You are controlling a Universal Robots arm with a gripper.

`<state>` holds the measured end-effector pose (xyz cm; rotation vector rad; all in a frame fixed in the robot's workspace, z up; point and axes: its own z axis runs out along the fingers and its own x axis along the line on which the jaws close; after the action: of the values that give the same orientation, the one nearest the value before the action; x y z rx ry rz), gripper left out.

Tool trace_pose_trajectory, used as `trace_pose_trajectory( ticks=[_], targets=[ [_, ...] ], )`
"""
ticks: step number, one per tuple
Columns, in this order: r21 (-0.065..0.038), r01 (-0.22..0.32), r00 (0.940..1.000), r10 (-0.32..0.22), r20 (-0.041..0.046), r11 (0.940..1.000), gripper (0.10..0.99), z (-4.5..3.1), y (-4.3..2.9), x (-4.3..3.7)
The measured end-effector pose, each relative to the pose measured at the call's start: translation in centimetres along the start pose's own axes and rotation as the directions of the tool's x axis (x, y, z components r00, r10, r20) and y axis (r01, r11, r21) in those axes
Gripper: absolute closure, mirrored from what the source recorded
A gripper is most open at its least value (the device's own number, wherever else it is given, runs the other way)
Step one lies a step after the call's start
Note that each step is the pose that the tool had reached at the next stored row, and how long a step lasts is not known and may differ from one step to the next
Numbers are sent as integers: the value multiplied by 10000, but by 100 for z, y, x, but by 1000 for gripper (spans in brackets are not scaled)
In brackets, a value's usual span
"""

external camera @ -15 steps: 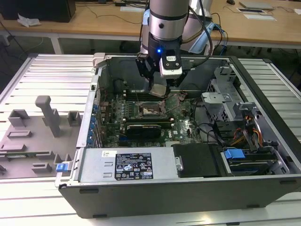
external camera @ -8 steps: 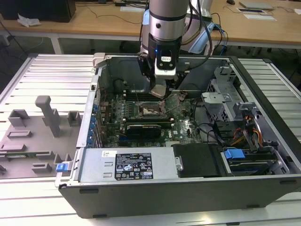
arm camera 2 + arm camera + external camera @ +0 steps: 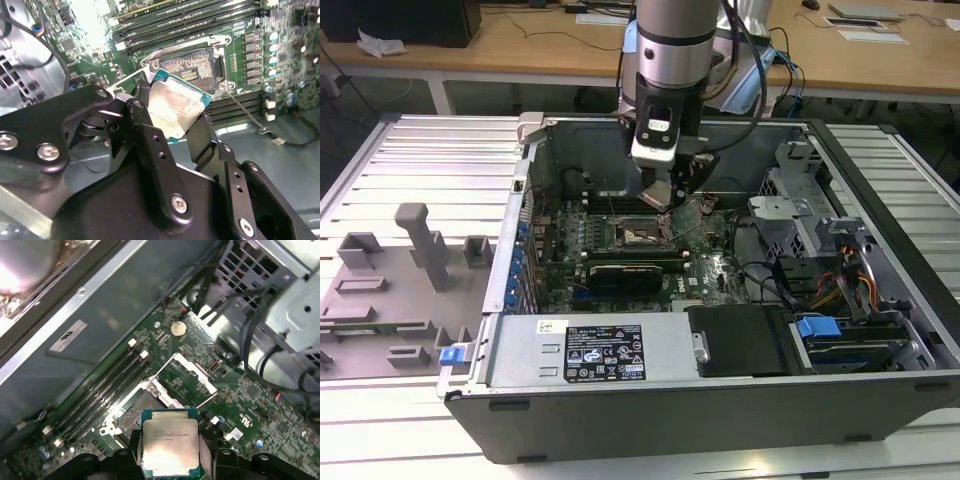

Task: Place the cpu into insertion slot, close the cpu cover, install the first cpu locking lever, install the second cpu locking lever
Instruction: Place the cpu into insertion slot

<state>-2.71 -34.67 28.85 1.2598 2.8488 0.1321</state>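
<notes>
My gripper (image 3: 668, 196) hangs inside the open computer case, just above the green motherboard (image 3: 695, 262). It is shut on the cpu (image 3: 176, 106), a flat silvery square chip with a green rim, clamped by its edges between the black fingers (image 3: 131, 452). The insertion slot (image 3: 192, 67) lies uncovered a short way beyond the chip, its pin field glinting; in the first wrist view the insertion slot (image 3: 136, 412) sits just ahead of the cpu (image 3: 170, 442). The cpu cover (image 3: 204, 378) stands swung open beside the slot. A thin locking lever (image 3: 242, 111) sticks out, released.
Long black memory slots (image 3: 200, 20) flank the socket. Cables (image 3: 770, 285) and a metal drive cage (image 3: 800, 215) fill the exterior view's right of the case (image 3: 620, 420). A grey fixture plate (image 3: 390, 290) lies outside on the exterior view's left.
</notes>
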Motion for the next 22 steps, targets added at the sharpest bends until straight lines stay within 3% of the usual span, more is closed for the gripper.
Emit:
trace_pose_trajectory(
  ticks=[2,5,7,8,10,11,13,14,17,18,20,21,22],
  targets=[
    [-5,-382,9993,382,34,9993,545,3,0,0],
    [-24,-1347,9908,1347,118,9909,545,11,-1,0],
    [-42,-1987,9799,1988,172,9800,545,18,-1,0],
    [-53,-2352,9717,2353,203,9719,545,22,-2,0],
    [-65,-2687,9629,2688,232,9632,545,26,-2,-1],
    [-75,-2965,9547,2966,255,9550,545,30,-2,-1],
    [-89,-3291,9438,3292,282,9443,545,35,-3,-1],
    [-104,-3627,9313,3629,310,9318,545,40,-3,-1],
    [-129,-4106,9111,4108,348,9117,545,53,-4,-1],
    [-140,-4325,9008,4327,367,9015,545,58,-5,-1],
    [-170,-4852,8733,4854,409,8743,545,72,-6,-1],
    [-180,-5011,8642,5014,422,8652,545,76,-7,-1],
    [-201,-5312,8459,5315,445,8470,545,84,-7,-1]
  ],
)
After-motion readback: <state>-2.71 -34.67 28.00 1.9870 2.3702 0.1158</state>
